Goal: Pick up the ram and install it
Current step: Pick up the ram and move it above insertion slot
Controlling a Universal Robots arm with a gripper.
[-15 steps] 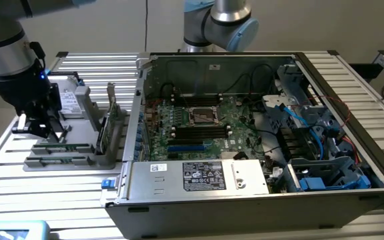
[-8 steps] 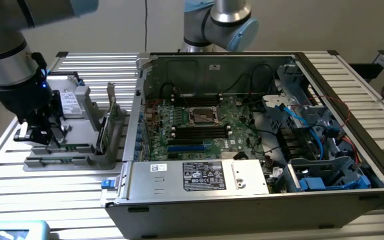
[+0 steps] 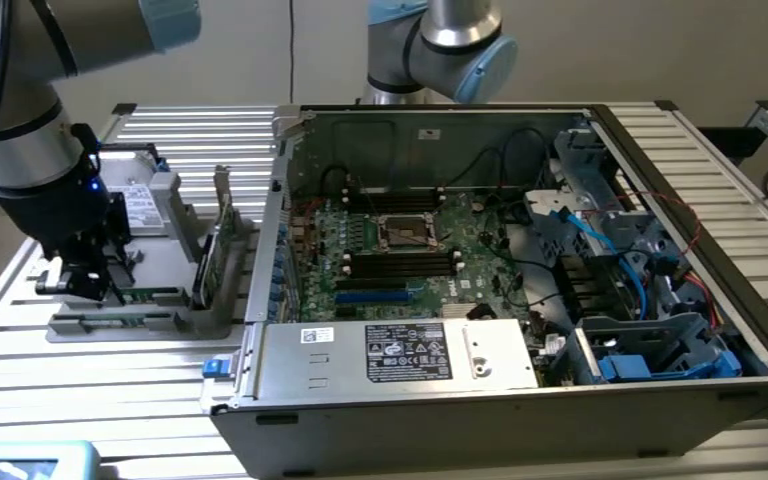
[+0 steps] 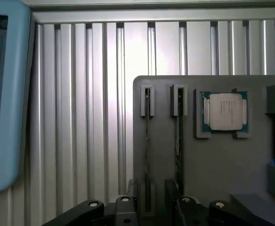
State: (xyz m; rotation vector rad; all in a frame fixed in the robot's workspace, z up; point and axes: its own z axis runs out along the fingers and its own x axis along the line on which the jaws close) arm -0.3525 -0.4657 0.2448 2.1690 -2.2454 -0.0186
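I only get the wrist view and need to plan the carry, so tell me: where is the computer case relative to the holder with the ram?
Observer: The open computer case sits at the exterior view's right of the grey holder, its motherboard exposed.
Operator: Anything standing between them?
Observer: An upright green expansion card stands on the holder's case-side edge, to the exterior view's right of the end effector.
Operator: Are the memory slots free?
Observer: The dark slots beside the processor socket look unfilled, as far as I can tell.
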